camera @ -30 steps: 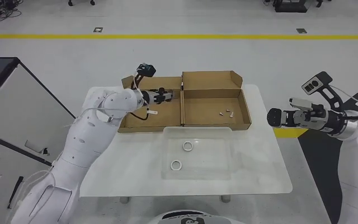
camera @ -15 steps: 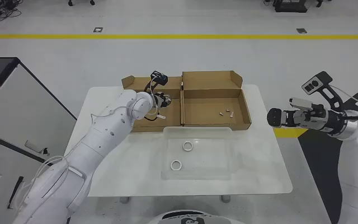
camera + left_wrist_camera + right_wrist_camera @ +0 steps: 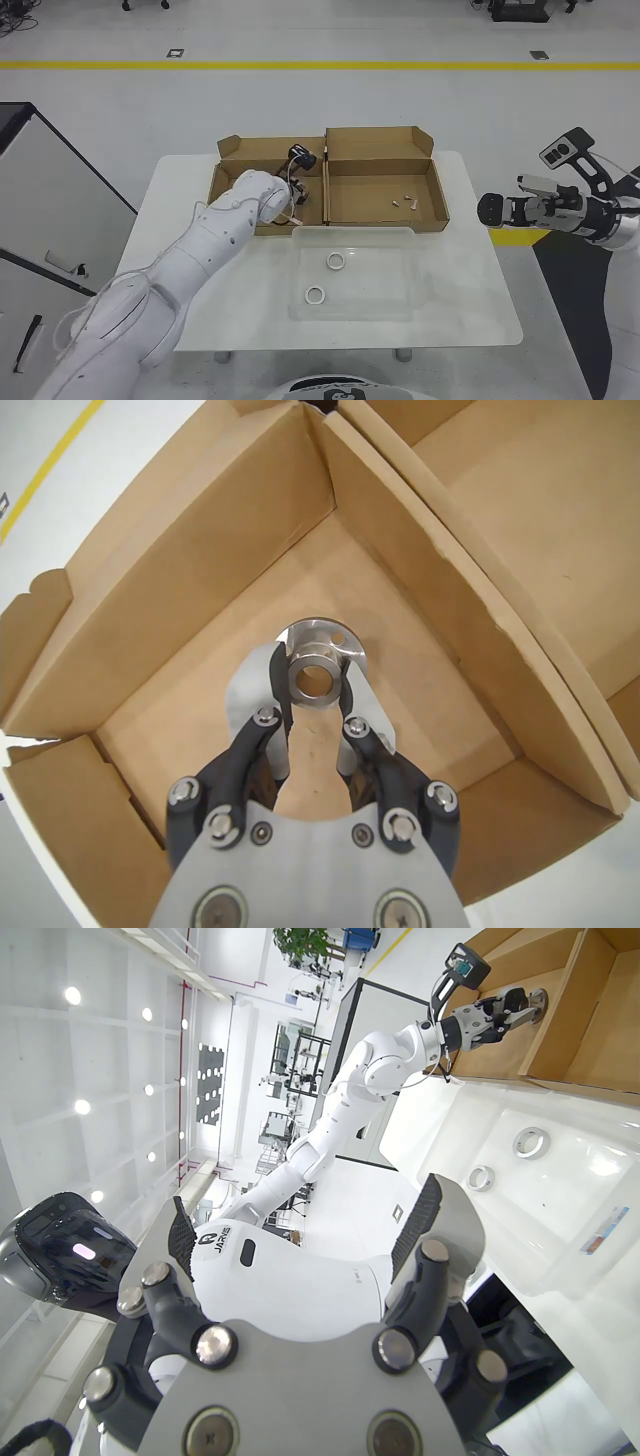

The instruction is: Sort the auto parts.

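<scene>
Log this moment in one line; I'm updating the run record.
left gripper: shut on flanged bushing inside left box | right gripper: open, beside table | tray: two rings

Found left box (image 3: 228,190) and right box (image 3: 370,195) side by side, touching, at far side of table (image 3: 480,290). Saw tray (image 3: 370,285) just before them, with far ring (image 3: 336,261) and near ring (image 3: 315,295) in it, apart. Noted small parts (image 3: 402,200) in right box, and flanged part (image 3: 320,660) in left box, toward shared wall.

Bright, even light — soft shadows
</scene>
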You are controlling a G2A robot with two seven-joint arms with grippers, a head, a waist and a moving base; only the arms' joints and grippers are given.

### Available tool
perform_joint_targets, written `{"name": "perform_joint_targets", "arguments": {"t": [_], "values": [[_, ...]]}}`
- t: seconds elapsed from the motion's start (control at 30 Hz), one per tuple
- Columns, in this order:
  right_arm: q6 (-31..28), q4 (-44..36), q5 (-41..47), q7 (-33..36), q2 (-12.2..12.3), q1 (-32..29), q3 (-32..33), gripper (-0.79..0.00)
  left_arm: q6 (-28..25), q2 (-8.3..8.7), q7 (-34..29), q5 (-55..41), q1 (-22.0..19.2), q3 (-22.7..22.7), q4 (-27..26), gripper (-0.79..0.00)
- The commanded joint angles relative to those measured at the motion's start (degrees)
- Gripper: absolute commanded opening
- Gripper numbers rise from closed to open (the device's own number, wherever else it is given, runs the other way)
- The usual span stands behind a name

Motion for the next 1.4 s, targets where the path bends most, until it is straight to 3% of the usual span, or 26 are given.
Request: {"name": "perform_joint_targets", "arguments": {"t": [0.0, 0.2, 0.27, 0.3, 0.57, 0.73, 0.9, 1.13, 1.23, 1.37], "values": [[0.0, 0.0, 0.0, 0.0, 0.0, 0.0, 0.0, 0.0, -0.21, -0.43, -0.22, -0.02, -0.07, 0.19, 0.61, -0.785], [0.0, 0.0, 0.0, 0.0, 0.0, 0.0, 0.0, 0.0, -0.72, -1.42, -1.45, -0.05, -0.35, 0.14, 2.05, -0.785], [0.0, 0.0, 0.0, 0.0, 0.0, 0.0, 0.0, 0.0, -0.66, -1.61, -1.71, 0.23, -0.39, 0.0, 2.24, -0.166], [0.0, 0.0, 0.0, 0.0, 0.0, 0.0, 0.0, 0.0, -0.7, -1.67, -1.79, -0.04, -0.39, -0.28, 2.3, 0.0], [0.0, 0.0, 0.0, 0.0, 0.0, 0.0, 0.0, 0.0, -0.36, -1.09, -1.88, -0.77, -0.9, -4.06, 0.68, 0.0], [0.0, 0.0, 0.0, 0.0, 0.0, 0.0, 0.0, 0.0, -1.27, 0.7, -3.2, -0.6, -0.82, -8.8, -5.5, 0.0], [0.0, 0.0, 0.0, 0.0, 0.0, 0.0, 0.0, 0.0, -8.16, 4.11, -7.46, -1.52, 2.75, -16.4, -17.1, 0.0], [0.0, 0.0, 0.0, 0.0, 0.0, 0.0, 0.0, 0.0, -20.21, 8.83, -18.43, -6.29, 13.9, -27.48, -38.11, 0.0], [0.0, 0.0, 0.0, 0.0, 0.0, 0.0, 0.0, 0.0, -25.2, 10.04, -22.75, -10.51, 18.07, -29.96, -45.05, 0.0], [0.0, 0.0, 0.0, 0.0, 0.0, 0.0, 0.0, 0.0, -28.75, 11.09, -27.85, -14.11, 21.25, -30.93, -50.51, 0.0]]}}
